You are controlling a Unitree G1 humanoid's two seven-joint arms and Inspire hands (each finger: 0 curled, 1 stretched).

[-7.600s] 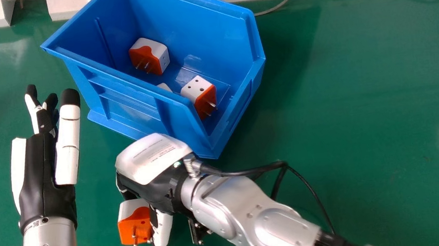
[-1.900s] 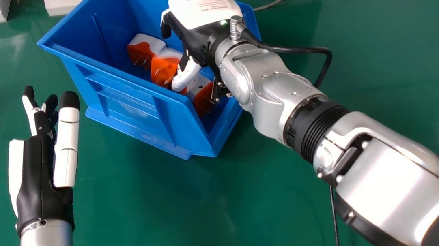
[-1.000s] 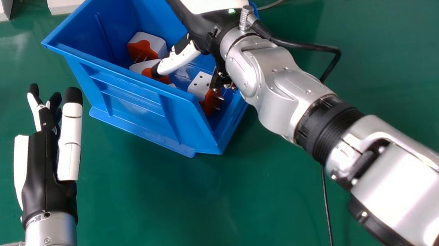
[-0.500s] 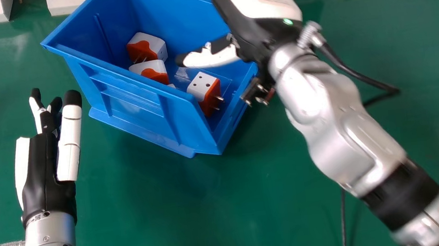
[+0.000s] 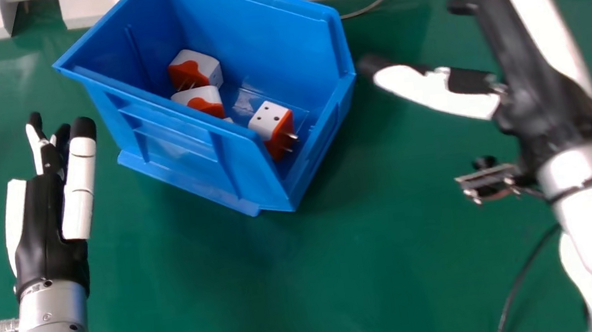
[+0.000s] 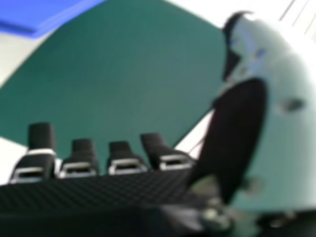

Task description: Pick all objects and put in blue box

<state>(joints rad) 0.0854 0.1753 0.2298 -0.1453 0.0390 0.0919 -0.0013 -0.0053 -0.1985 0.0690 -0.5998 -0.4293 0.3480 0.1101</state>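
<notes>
Item: one black-and-white right hand (image 5: 534, 102), relaxed and empty, is withdrawing from the open blue plastic box (image 5: 241, 166) to its left, where one more white-and-orange cube-shaped plug adapter (image 5: 206, 95) is lying, apparently completing the collection.

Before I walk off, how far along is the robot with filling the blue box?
Done: three plug adapters sit in the blue box, and a white sliver near them may be a fourth.

In hand: nothing; the right hand, right of the box, and the left hand, left of it, are both open and empty.

Left: perhaps nothing, with both hands clear of the box, but I can't be sure.
</notes>
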